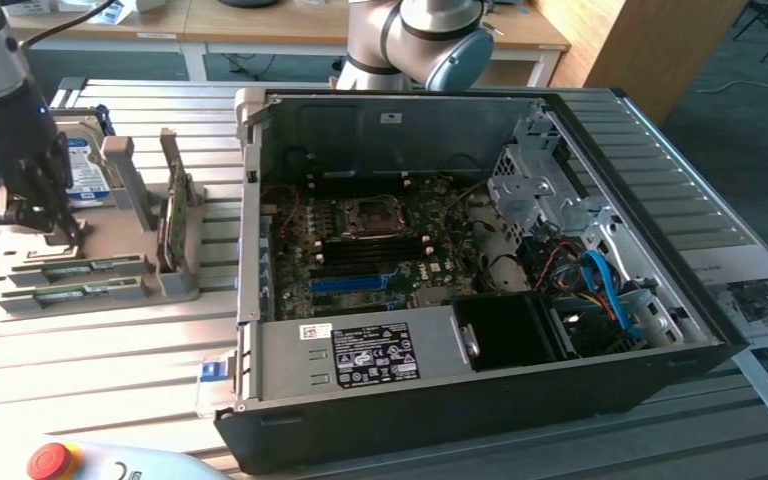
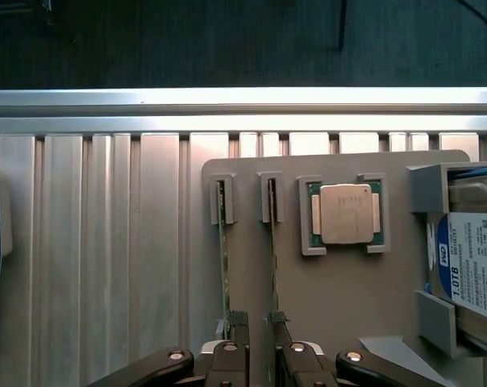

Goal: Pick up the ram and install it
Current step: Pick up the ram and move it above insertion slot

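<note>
Narrowly parted and holding nothing, the gripper (image 2: 258, 322) hangs low over a grey tray (image 2: 324, 282), with bare tray showing in the gap between its fingertips (image 2: 238, 321). The ram (image 2: 273, 258), a thin green stick set on edge in a tray slot, runs up to one fingertip in the wrist view. A second stick (image 2: 224, 266) lies parallel just beside the other tip, and whether either is touched cannot be told. Further along the tray sit a CPU (image 2: 345, 214) in its own pocket and a hard drive (image 2: 473, 274) with a blue-white label. The tray rests on a ribbed metal table (image 1: 117, 380) at the exterior view's left, beside an open PC case (image 1: 704, 345) with its motherboard (image 1: 357, 245) exposed. The ram looks light and stiff but brittle, its chips and contact edge easily harmed. A hold across its two flat faces near mid-length, at the free long edge away from the contacts, looks safest, with gentle pressure since the thin board offers little to clamp.
</note>
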`<state>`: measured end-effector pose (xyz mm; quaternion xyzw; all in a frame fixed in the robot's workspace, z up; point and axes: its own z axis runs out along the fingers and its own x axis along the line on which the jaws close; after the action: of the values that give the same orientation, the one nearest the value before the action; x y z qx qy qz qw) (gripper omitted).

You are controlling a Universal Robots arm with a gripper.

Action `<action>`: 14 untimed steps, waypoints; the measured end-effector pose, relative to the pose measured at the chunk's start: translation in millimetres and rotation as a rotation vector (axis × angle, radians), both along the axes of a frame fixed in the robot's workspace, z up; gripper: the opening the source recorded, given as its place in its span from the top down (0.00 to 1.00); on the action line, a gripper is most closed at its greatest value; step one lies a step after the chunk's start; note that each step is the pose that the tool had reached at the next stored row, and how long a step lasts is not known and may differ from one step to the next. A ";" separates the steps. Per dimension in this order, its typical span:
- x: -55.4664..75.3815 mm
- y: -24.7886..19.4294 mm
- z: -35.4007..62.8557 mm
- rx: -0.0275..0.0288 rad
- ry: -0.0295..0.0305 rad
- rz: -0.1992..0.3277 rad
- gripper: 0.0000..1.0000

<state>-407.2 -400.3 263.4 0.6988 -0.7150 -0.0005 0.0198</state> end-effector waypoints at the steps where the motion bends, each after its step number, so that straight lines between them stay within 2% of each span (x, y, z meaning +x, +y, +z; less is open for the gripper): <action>1: 0.0 0.0 -0.9 0.0000 0.0001 0.000 0.76; 14: 0.0 0.0 -14.3 0.0001 0.0000 0.000 0.76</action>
<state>-407.2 -400.3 249.2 0.6988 -0.7150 -0.0005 0.0198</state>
